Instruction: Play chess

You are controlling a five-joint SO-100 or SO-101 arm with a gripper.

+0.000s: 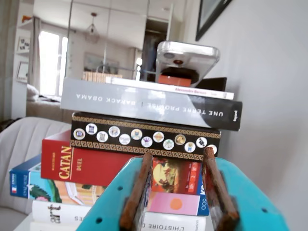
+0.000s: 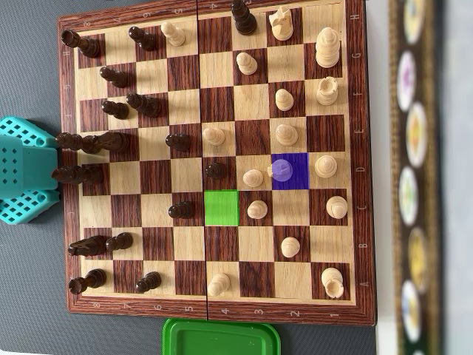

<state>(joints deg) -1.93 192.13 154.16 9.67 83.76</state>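
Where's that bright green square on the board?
In the overhead view, the green square sits near the board's middle, between a dark pawn on its left and a pale pawn on its right.

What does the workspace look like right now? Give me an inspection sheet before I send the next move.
Surface: wooden chessboard on a dark grey table, seen in the overhead view.
Job's things: dark pieces mostly left, light pieces mostly right; a blue-highlighted square holds a light knight; a green-highlighted square is empty.
Clutter: green lid or tray below the board; stack of books and game boxes with a phone on top.
Grippers: teal gripper open, holding nothing, at the board's left edge.
Cables: nothing seen.
Surroundings: white wall, picture frame, bright window behind.
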